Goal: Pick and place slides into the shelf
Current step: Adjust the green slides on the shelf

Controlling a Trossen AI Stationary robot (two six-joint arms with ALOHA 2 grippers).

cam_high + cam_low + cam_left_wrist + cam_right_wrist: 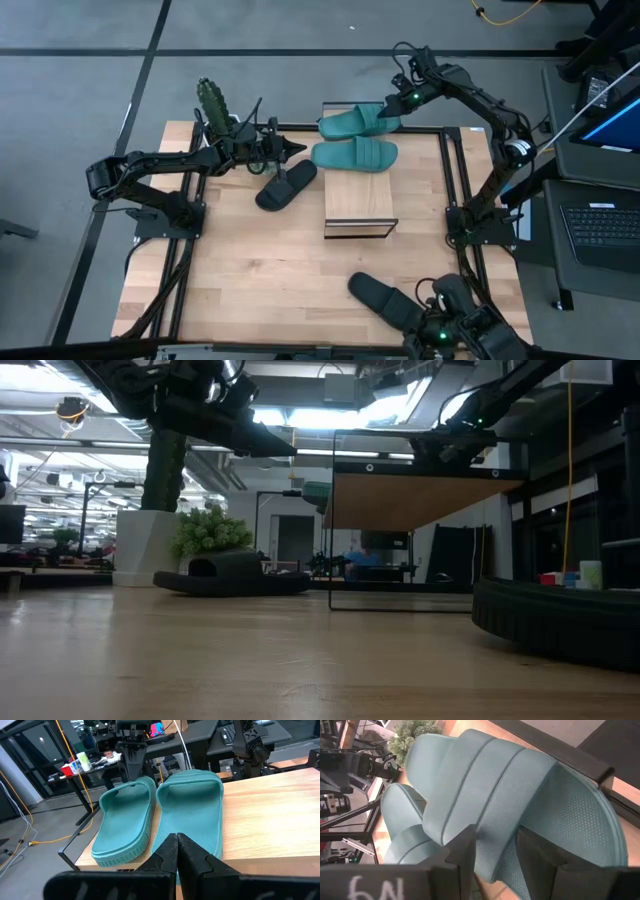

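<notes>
Two teal slides lie side by side on the far end of the shelf [360, 205]. My right gripper [388, 110] is part open at the farther slide [345, 124], at its right end. My left gripper [302, 148] is shut and level, its tips at the left (heel) end of the nearer teal slide [355, 156]. One black slide [286, 185] rests sole-down on the table left of the shelf. The other black slide [385, 296] lies near the front edge. My right gripper is open around the farther teal slide's strap [495, 820], at the edge toward the slide's right end. One finger [465, 852] lies on the ribbed outside and the other [545, 857] inside on the footbed. The fingers slant down from the far right. The slide's sole lies on the shelf top. My left gripper's shut fingertips [177, 840] stand level at the nearer teal slide's heel end [187, 827]; I cannot tell whether they touch it.
A potted plant [213, 100] stands at the table's far left, behind my left arm. The black frame rails [445, 170] run along the table's edges. Bare wood lies between the shelf and the front black slide.
</notes>
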